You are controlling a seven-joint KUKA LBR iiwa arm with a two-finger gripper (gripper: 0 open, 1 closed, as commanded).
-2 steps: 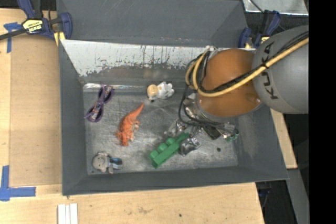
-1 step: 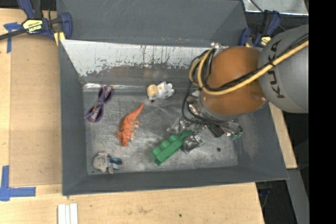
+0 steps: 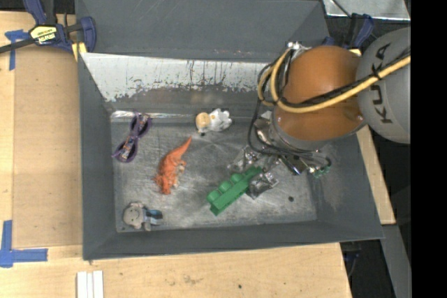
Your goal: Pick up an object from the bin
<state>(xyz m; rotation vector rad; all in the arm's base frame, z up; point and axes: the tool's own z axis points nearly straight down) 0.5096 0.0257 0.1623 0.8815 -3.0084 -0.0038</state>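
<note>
The gripper [image 3: 255, 174] hangs low in the right half of the bin [image 3: 98, 171], right over the upper right end of a green plastic block [image 3: 229, 193] that slants down towards the lower middle; whether it is open or closed cannot be told. An orange toy lizard [image 3: 172, 167] lies left of the block, apart from it

Purple sunglasses [image 3: 131, 137] lie at the left, with an orange toy lizard [image 3: 172, 167] to their right. A small white-and-yellow figure [image 3: 213, 121] sits behind the lizard. A grey-and-blue toy [image 3: 140, 215] lies in front of the sunglasses.
</note>
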